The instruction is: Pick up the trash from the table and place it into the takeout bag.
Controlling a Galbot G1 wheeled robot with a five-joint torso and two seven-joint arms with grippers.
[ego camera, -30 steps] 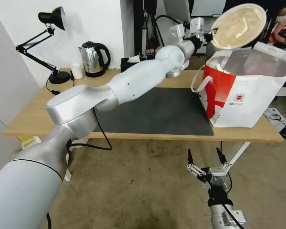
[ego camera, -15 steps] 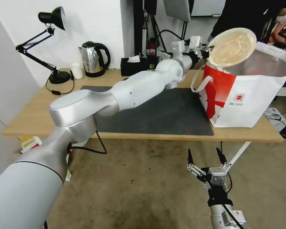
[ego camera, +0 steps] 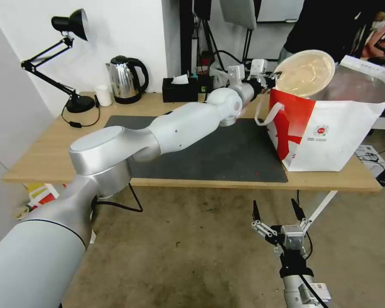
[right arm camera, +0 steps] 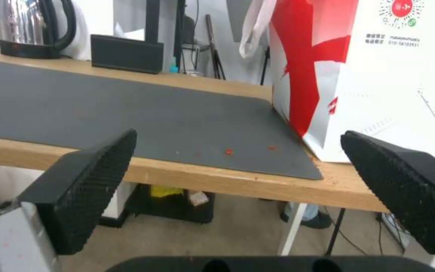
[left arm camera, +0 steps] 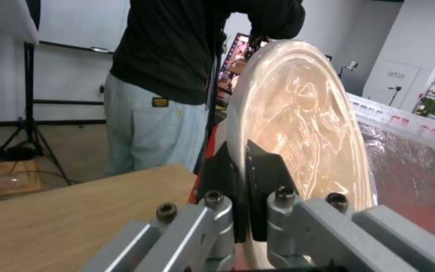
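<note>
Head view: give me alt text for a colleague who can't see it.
The left gripper holds a wide white plastic bowl by its rim, tilted over the open mouth of the takeout bag standing at the table's right end. The right gripper hangs open below the table's front edge.

We see a white wall [ego camera: 124, 30] at ten o'clock, with a black desk lamp [ego camera: 60, 55] and a steel kettle [ego camera: 126, 79] before it. At six o'clock lies a worn brownish floor [ego camera: 192, 248], perhaps carpet. At twelve o'clock black stands [ego camera: 186, 38] rise.
</note>
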